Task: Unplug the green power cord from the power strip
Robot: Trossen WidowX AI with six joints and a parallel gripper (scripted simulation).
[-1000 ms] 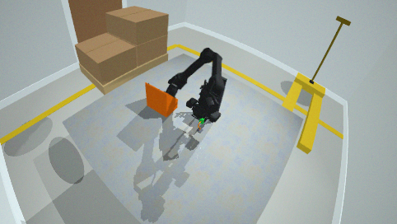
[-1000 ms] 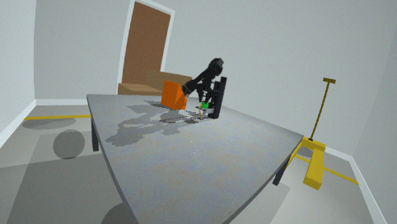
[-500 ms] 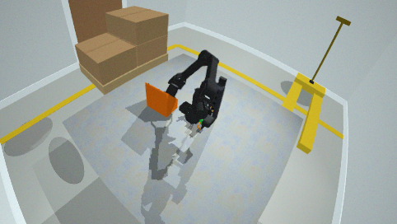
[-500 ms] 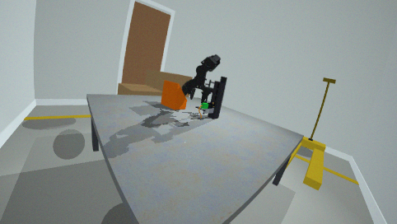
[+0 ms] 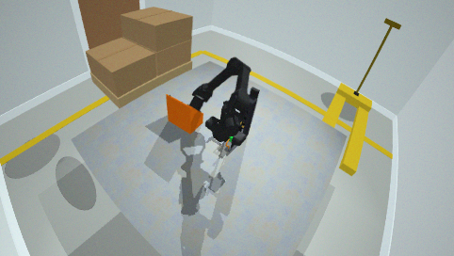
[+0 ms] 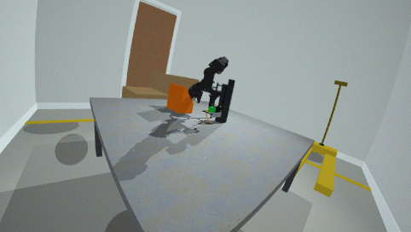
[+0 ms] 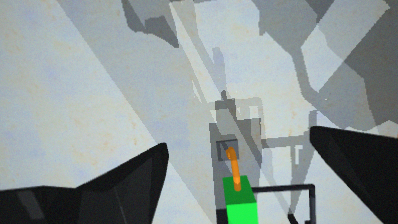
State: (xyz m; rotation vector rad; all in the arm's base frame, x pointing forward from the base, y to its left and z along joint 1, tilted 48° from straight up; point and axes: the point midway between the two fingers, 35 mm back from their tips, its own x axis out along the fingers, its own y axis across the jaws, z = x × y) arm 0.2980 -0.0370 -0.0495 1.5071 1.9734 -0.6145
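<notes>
The gripper [image 7: 235, 165] is standing wide, its 2 fingers gripping nothing. The green plug [image 7: 241, 206] is sitting between them, touching neither, its orange cord [image 7: 233, 167] curving down toward the table.

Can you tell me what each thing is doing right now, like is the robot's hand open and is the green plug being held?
gripper: open, jaws wide apart, holding nothing
green plug: free, between the jaws but touching neither
orange cord: curved, running from the plug
orange bin: tilted on the table
</notes>
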